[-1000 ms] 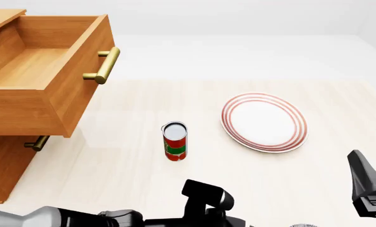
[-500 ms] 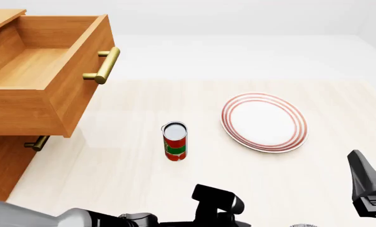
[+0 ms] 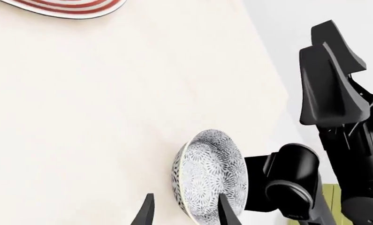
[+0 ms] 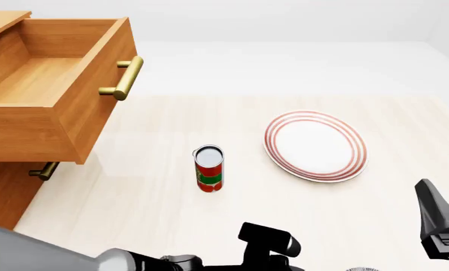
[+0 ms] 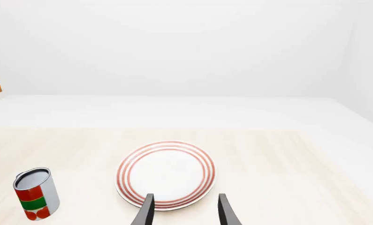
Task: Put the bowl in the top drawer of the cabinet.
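My left jaws (image 3: 183, 216) parted beside the deep grey-speckled white bowl (image 3: 210, 174) near the counter's edge, seen clearly only by left wrist, front view shows open orange-brown wooden top drawer (image 4: 55, 84), right jaws (image 5: 184, 211) parted, empty.

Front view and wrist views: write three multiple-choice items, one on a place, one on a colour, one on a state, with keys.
1. The can stands:
A. on the plate
B. between cabinet and plate
C. in the drawer

2. The plate has rings coloured:
A. blue
B. green
C. red

3. The top drawer is:
A. open, nothing visible inside
B. shut
C. open, holding the bowl

Key: 1 B, it sits on the table between the cabinet and the plate. 2 C, red bands circle the rim. 3 A, the bowl lies by the left tool.
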`<action>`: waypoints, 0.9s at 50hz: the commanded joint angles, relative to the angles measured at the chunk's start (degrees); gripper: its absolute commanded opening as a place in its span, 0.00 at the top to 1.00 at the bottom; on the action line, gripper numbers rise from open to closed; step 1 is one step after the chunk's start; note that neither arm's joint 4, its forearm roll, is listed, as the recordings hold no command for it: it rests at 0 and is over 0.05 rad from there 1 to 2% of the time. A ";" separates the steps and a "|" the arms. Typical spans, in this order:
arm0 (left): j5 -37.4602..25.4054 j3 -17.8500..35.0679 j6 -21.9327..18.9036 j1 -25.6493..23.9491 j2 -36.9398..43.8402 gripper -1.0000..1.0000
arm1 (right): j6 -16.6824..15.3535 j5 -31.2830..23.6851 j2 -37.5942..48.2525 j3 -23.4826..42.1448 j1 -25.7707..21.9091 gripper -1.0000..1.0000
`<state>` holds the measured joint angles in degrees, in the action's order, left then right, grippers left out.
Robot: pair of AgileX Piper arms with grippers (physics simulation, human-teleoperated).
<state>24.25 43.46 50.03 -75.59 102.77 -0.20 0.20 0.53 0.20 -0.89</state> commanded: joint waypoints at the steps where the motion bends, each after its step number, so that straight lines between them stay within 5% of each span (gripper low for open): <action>1: 0.24 0.56 0.98 0.62 2.07 0.00 | 0.01 -0.10 -0.13 -0.02 0.08 0.00; 45: 3.06 3.91 2.19 -0.15 9.57 0.00 | 0.01 -0.10 -0.13 -0.02 0.08 0.00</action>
<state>27.88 46.11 51.74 -76.33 110.37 -0.20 0.20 0.53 0.20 -0.89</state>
